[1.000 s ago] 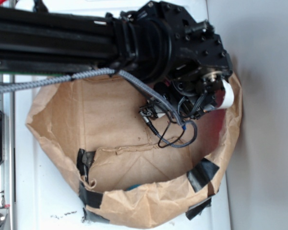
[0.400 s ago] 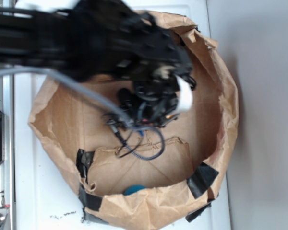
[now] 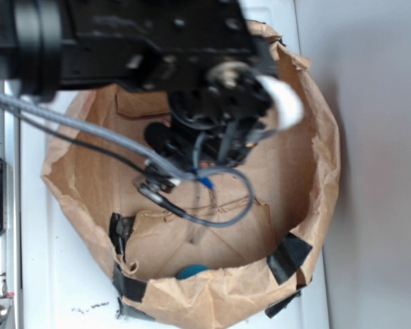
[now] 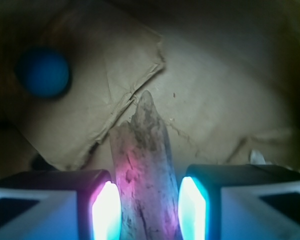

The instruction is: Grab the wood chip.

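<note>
**Gripper straddles the wood chip inside the bag**

Gripper (image 4: 150, 207) sits low in the wrist view with its two lit pads on either side of the wood chip (image 4: 146, 170), which runs up between them and ends in a point over the brown paper floor. Each pad stands close against a flank of the chip, but whether they press on it or only bracket it cannot be told from these pictures. Judging by that, the approach and alignment look done; what seems left is to confirm a firm squeeze and lift the chip clear.

From the exterior view the arm (image 3: 123, 41) reaches down into the paper bag (image 3: 315, 178), and the chip itself is hidden beneath the wrist hardware.

By count: one wood chip, one blue ball (image 4: 42, 72) lying well apart from the chip toward the bag wall, and one paper bag patched with several strips of black tape (image 3: 288, 255).
</note>
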Controlling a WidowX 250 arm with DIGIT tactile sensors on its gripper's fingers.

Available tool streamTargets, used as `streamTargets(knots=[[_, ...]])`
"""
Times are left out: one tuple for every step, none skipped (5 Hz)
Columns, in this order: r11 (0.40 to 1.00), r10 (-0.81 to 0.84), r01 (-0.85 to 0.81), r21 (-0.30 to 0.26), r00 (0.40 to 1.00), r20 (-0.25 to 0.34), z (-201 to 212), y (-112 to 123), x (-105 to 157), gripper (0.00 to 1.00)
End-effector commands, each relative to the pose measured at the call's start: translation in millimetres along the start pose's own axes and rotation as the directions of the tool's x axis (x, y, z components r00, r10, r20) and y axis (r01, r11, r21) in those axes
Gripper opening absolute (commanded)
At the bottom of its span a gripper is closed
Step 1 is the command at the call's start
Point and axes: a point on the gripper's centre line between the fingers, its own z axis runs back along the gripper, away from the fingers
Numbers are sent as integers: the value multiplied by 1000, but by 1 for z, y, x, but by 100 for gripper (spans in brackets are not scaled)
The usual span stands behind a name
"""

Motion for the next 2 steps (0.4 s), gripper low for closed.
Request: streamTargets(knots=[[961, 250, -252, 113, 968, 26, 18, -16, 12, 0], [968, 245, -243, 61, 969, -27, -1, -14, 18, 0]])
